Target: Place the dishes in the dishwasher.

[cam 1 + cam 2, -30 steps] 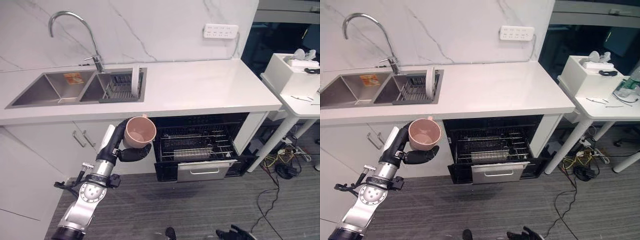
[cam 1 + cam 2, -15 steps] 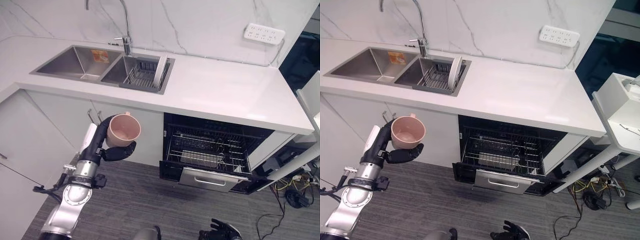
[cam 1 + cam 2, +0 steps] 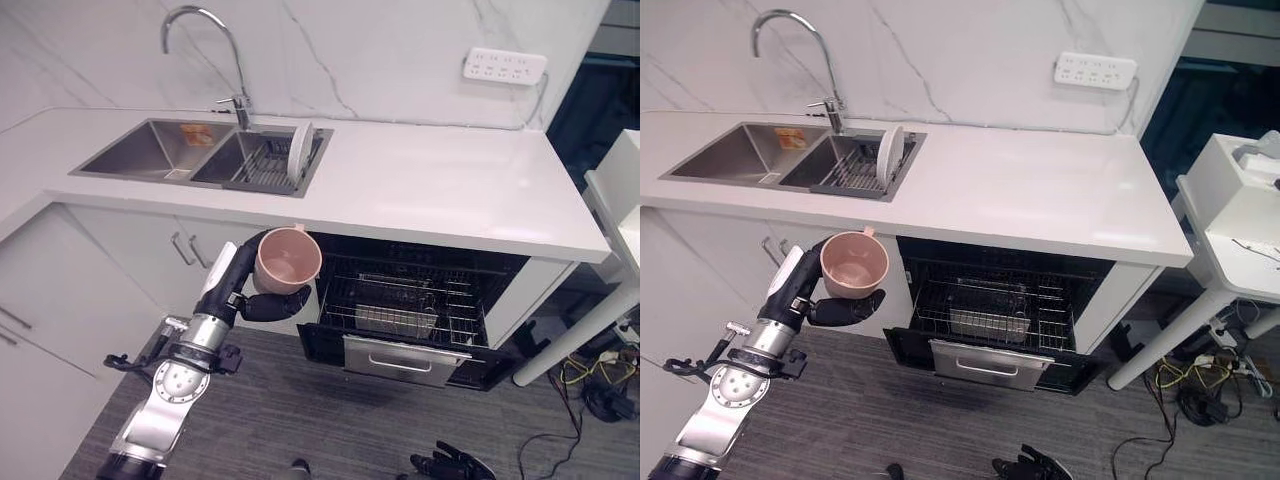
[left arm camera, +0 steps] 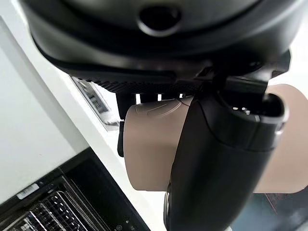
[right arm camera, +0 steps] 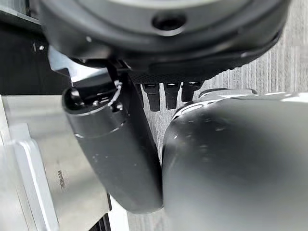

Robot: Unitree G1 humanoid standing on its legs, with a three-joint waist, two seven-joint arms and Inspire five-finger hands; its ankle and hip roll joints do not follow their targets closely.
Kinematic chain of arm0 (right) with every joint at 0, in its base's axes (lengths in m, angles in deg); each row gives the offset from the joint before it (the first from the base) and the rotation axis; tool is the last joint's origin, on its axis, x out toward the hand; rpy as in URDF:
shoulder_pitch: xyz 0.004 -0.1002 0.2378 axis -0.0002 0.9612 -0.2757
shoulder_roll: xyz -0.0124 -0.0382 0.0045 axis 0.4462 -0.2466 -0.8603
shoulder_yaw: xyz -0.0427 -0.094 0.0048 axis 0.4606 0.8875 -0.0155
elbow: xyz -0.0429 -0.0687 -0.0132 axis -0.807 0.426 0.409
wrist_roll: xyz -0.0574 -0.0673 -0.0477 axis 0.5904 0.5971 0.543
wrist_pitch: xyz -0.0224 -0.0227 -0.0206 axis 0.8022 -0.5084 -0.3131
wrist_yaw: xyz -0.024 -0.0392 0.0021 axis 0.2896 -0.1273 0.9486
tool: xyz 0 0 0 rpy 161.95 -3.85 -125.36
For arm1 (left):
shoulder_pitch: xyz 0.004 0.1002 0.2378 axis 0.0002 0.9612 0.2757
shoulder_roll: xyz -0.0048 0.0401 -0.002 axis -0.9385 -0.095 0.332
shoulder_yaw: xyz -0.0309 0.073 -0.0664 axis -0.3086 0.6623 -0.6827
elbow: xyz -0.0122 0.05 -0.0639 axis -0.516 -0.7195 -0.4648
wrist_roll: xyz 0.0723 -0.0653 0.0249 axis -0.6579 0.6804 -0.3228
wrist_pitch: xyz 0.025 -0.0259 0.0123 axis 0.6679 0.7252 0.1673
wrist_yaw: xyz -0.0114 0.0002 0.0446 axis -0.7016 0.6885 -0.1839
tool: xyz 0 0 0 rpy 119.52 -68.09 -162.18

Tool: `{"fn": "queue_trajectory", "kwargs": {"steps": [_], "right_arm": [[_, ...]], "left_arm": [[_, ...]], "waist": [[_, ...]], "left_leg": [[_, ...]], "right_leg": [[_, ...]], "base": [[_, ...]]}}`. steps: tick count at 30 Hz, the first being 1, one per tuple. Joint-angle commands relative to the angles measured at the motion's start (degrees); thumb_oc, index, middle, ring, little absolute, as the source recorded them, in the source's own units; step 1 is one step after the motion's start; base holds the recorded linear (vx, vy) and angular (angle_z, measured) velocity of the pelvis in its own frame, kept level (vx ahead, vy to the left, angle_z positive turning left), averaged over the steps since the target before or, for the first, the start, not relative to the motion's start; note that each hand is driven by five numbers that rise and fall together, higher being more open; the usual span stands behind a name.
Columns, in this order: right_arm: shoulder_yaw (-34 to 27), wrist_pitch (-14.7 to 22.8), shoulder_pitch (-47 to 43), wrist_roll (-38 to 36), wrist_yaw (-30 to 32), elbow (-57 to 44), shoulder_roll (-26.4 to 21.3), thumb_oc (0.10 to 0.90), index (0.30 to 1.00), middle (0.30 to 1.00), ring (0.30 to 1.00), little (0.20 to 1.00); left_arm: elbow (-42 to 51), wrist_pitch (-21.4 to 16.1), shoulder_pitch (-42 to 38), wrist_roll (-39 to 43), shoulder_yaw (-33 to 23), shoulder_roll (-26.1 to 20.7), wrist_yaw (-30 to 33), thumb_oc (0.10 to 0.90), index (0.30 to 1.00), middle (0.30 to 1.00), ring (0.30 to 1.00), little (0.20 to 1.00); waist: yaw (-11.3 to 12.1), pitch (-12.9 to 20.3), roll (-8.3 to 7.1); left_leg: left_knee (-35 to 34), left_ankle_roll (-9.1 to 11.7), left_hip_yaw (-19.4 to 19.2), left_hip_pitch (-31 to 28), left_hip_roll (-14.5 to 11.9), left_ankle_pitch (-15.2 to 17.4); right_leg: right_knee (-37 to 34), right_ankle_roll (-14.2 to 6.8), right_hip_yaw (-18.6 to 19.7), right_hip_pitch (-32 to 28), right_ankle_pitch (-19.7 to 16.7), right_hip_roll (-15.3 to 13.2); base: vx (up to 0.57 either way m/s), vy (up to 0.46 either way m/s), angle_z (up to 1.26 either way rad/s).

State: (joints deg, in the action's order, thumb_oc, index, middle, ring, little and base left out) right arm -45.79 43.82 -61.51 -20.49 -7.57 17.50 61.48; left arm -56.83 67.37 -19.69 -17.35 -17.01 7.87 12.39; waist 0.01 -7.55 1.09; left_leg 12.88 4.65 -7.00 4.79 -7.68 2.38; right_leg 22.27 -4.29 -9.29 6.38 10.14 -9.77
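A pink cup (image 3: 288, 260) with a handle is held mouth-up in my left hand (image 3: 262, 305), whose fingers and thumb curl round its body (image 4: 154, 149). It hangs in front of the white cabinet, just left of the open dishwasher (image 3: 405, 358). The dishwasher's wire rack (image 3: 400, 300) is pulled out, with something metallic lying in it. A white plate (image 3: 298, 153) stands on edge in the dish rack inside the right sink basin (image 3: 245, 160). My right hand (image 3: 450, 465) hangs low above the floor, fingers relaxed and holding nothing.
A white counter (image 3: 440, 190) runs above the dishwasher, with a double sink and curved faucet (image 3: 200, 20) at its left. A wall socket (image 3: 504, 66) sits on the marble backsplash. A white side table (image 3: 1240, 200) stands at the right, cables on the floor beneath.
The camera has swung, shifting the whole scene. My left hand keeps its hold on the pink cup, which now sits closer to the dishwasher's left edge than half a second ago.
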Motion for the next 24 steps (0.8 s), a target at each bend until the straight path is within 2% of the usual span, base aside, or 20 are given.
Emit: {"fn": "queue_trajectory", "kwargs": {"steps": [1, 7, 15, 16, 19, 21, 23, 24], "right_arm": [[0.73, -0.47, 1.32, -1.79, -4.15, -0.05, 0.18, 0.800, 0.900, 0.900, 0.900, 0.900], [0.54, 0.59, 1.82, 0.37, -4.22, -0.45, 0.34, 0.800, 0.900, 0.900, 0.900, 0.900], [-0.35, -1.01, 2.12, 0.24, -3.73, 0.32, 0.30, 0.800, 0.900, 0.900, 0.900, 0.900], [-5.35, -3.50, 1.06, -5.77, -3.90, 1.08, -2.37, 0.800, 0.900, 0.900, 0.900, 0.900], [-4.69, -1.14, 0.55, -3.80, -3.11, 0.03, -2.24, 0.800, 0.900, 0.900, 0.900, 0.900], [-3.95, -3.36, -0.40, -3.40, -3.62, -2.16, -2.46, 0.800, 0.900, 0.900, 0.900, 0.900], [-3.65, -3.35, -1.01, -1.69, -2.59, -3.94, -2.25, 0.800, 0.900, 0.900, 0.900, 0.900], [-3.44, -3.40, -1.56, -1.13, -2.76, -4.19, -2.43, 0.800, 0.900, 0.900, 0.900, 0.900]], "left_arm": [[3.37, -6.51, -8.67, 1.30, -3.44, 0.18, 1.83, 0.400, 0.300, 0.300, 0.300, 0.300], [2.73, -5.67, -9.18, 1.80, -2.40, 0.58, 1.64, 0.400, 0.300, 0.300, 0.300, 0.300], [2.18, -5.44, -9.80, 1.72, -1.12, 1.10, 2.19, 0.400, 0.300, 0.300, 0.300, 0.300], [1.24, -8.79, -10.12, 3.98, 0.83, 1.47, 2.33, 0.400, 0.300, 0.300, 0.300, 0.300], [2.38, -6.49, -10.12, 4.20, 1.23, 2.47, 3.15, 0.400, 0.300, 0.300, 0.300, 0.300], [3.38, -5.52, -9.07, 2.83, 0.75, 3.47, 3.29, 0.400, 0.300, 0.300, 0.300, 0.300], [3.21, -5.43, -8.96, 2.48, 0.29, 3.18, 3.44, 0.400, 0.300, 0.300, 0.300, 0.300], [2.69, -5.63, -9.41, 2.64, 0.00, 2.75, 3.57, 0.400, 0.300, 0.300, 0.300, 0.300]], "waist": [[-0.55, 2.94, 0.76], [-1.45, 3.70, 0.70], [-2.09, 4.13, 0.39], [-2.26, 1.69, 0.01], [-2.03, 2.11, -0.91], [-1.04, 1.99, -0.75], [-0.77, 1.39, -0.41], [-0.72, 0.84, -0.30]], "left_leg": [[4.31, 1.60, 2.90, 1.21, -2.60, 2.60], [4.31, 1.18, 0.87, 0.26, -2.66, 3.76], [4.31, 0.71, -0.59, -0.52, -2.85, 4.41], [4.31, -3.79, -0.11, -0.40, 5.36, 5.40], [4.31, -4.18, -0.57, -0.78, 6.08, 5.48], [4.31, -4.18, -1.04, -1.10, 5.59, 5.47], [4.31, -4.58, -1.36, -2.00, 4.64, 5.68], [4.31, -4.66, -1.49, -2.68, 3.64, 5.83]], "right_leg": [[-5.08, -4.26, -0.05, -2.97, -4.77, -1.11], [-5.08, -4.70, 0.88, -2.33, -5.10, -1.50], [-5.08, -4.90, 1.27, -2.23, -5.32, -1.67], [-5.08, -2.17, 0.18, -1.02, -6.96, 4.15], [-5.08, -1.66, 0.54, -1.05, -6.77, 4.44], [-5.08, -1.13, -1.91, -2.30, -6.50, 5.19], [-5.08, -2.06, -4.81, -2.46, -10.04, 4.08], [-5.08, -3.16, -5.90, -1.65, -12.66, 2.25]], "base": [[0.03, 0.006, -0.16], [0.02, 0.008, -0.18], [0.00, -0.001, -0.06], [0.00, 0.000, 0.00], [0.03, -0.038, -0.03], [0.07, -0.044, -0.67], [0.07, -0.175, -0.98], [0.01, -0.328, -0.70]]}}
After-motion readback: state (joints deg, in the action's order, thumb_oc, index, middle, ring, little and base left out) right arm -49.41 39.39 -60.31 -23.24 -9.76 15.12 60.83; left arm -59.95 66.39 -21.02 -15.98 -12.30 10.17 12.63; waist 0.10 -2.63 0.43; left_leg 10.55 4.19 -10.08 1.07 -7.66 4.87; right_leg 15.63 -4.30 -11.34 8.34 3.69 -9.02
